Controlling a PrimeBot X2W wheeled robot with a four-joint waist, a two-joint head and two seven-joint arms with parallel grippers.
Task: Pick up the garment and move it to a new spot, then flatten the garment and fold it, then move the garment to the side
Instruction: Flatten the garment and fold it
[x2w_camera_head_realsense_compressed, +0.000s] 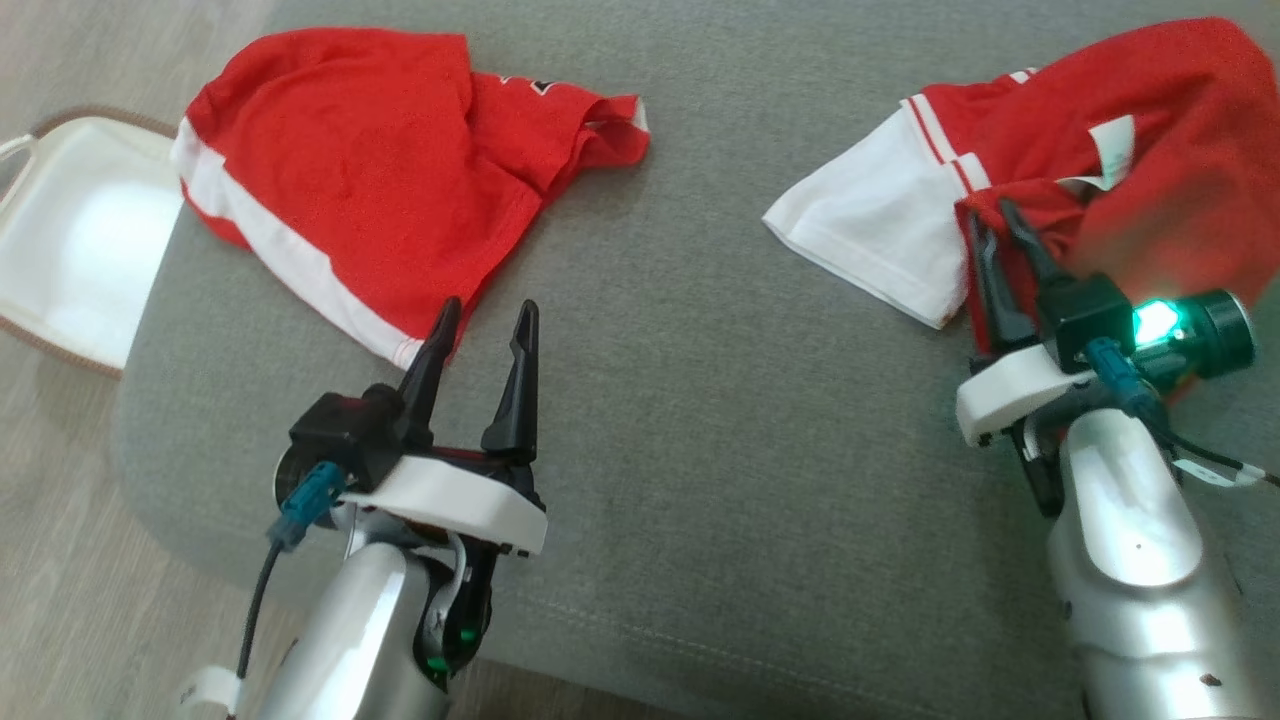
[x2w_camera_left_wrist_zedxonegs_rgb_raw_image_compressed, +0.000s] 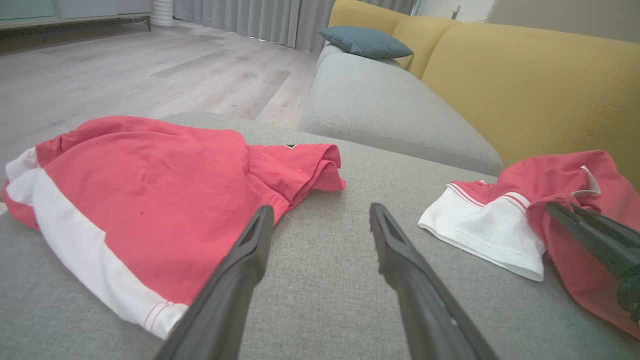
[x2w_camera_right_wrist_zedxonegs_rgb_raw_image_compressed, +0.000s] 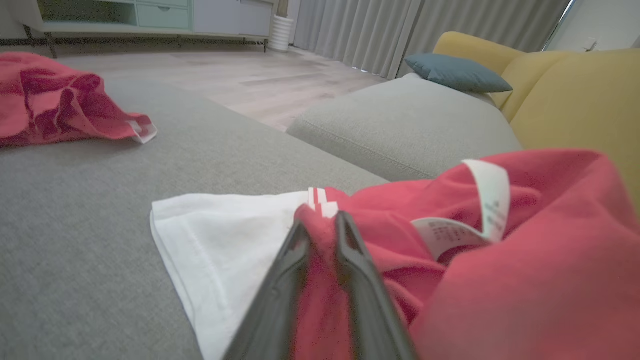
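Observation:
The garment (x2w_camera_head_realsense_compressed: 1150, 90), red with a white striped panel and a white label, lies crumpled at the right of the grey cushion (x2w_camera_head_realsense_compressed: 700, 350). My right gripper (x2w_camera_head_realsense_compressed: 990, 215) is shut on a red fold of it beside the white panel. The right wrist view has the garment (x2w_camera_right_wrist_zedxonegs_rgb_raw_image_compressed: 525, 200) with that fold pinched between the jaws of the right gripper (x2w_camera_right_wrist_zedxonegs_rgb_raw_image_compressed: 322, 225). My left gripper (x2w_camera_head_realsense_compressed: 489, 310) stands open above bare cushion, holding nothing. From the left wrist, the left gripper (x2w_camera_left_wrist_zedxonegs_rgb_raw_image_compressed: 321, 210) points between the garment (x2w_camera_left_wrist_zedxonegs_rgb_raw_image_compressed: 550, 175) and a second red garment (x2w_camera_left_wrist_zedxonegs_rgb_raw_image_compressed: 140, 175).
The second red-and-white garment (x2w_camera_head_realsense_compressed: 350, 150) lies at the cushion's left end, its hem touching my left gripper's finger. A white bag (x2w_camera_head_realsense_compressed: 70, 230) sits on the wooden floor beyond it. A yellow sofa back (x2w_camera_left_wrist_zedxonegs_rgb_raw_image_compressed: 525, 75) and a blue pillow (x2w_camera_left_wrist_zedxonegs_rgb_raw_image_compressed: 365, 42) stand behind.

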